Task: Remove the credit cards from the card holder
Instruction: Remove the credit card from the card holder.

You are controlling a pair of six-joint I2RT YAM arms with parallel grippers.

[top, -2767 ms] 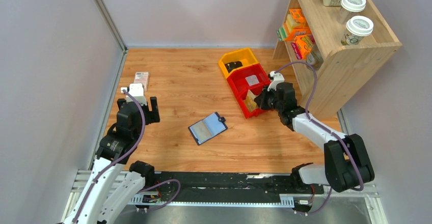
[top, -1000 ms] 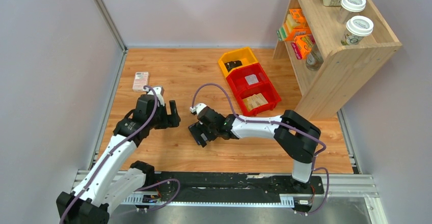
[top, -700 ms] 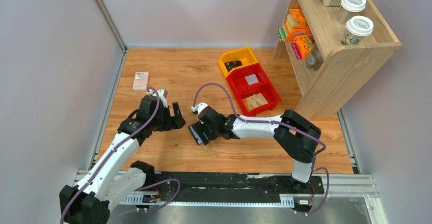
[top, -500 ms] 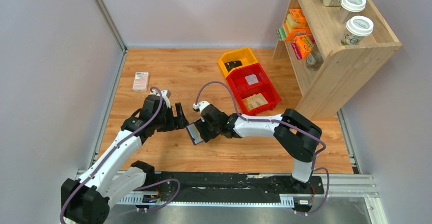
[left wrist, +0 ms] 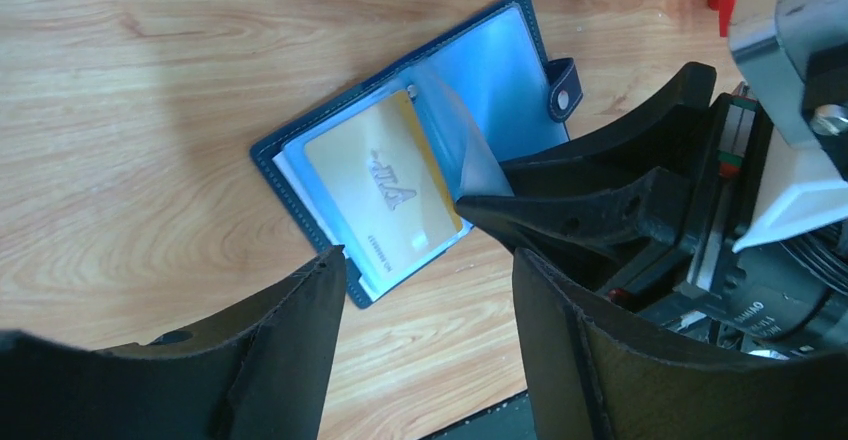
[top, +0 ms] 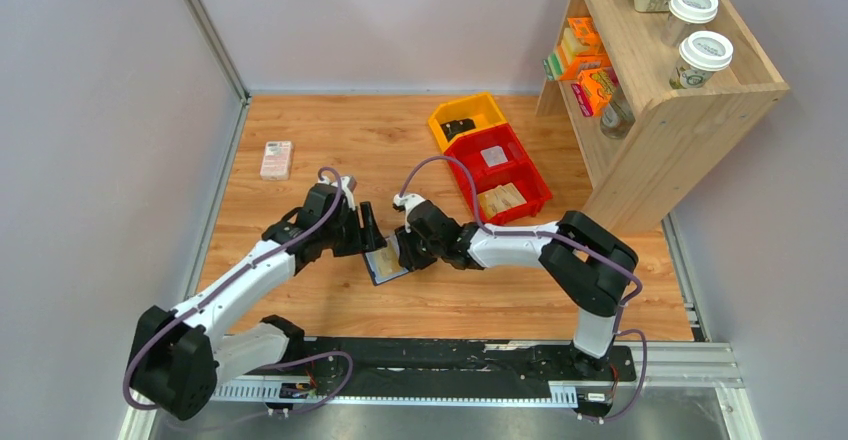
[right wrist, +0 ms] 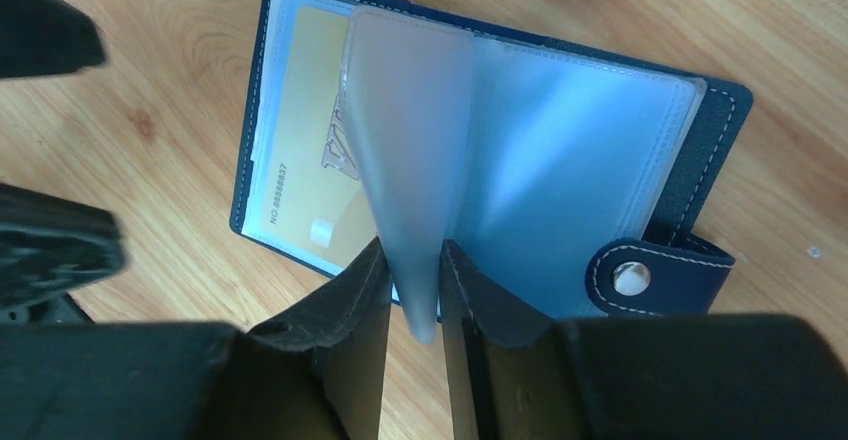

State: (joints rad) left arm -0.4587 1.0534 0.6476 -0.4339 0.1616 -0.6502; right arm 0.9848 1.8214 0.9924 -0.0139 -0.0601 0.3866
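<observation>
1. While the right gripper (right wrist: 415, 290) is closing on one clear sleeve leaf (right wrist: 405, 160) of the card holder (left wrist: 500, 70), raised off the spread, you are working the exposing step. No card is coming out yet.
2. The card holder is lying open and flat on the table (top: 330, 130), between the two grippers. A gold credit card (left wrist: 385, 185) is showing in the pocket under the lifted leaf, with its near edge pointing towards the left arm.
3. The left gripper (left wrist: 425, 280) is hovering with its fingers spread wide, just beside the holder's near edge and touching nothing.
4. The next move, as I judge it, is asking you to bring those spread fingers onto the exposed end of the credit card. Then close on it and draw it out along the pocket while the right side is keeping the leaf up.
5. You are risking a drag of the whole holder if the card sticks, and a grip on the leaf alone will give little hold-down.
6. Against the earliest frame, both arms are now meeting at the holder. The right one was reaching into the red bin (top: 522, 155) then, and the left one was waiting back near the pink-white box (top: 276, 159).
7. Against half a second ago, the left gripper is sitting closer to the holder.
</observation>
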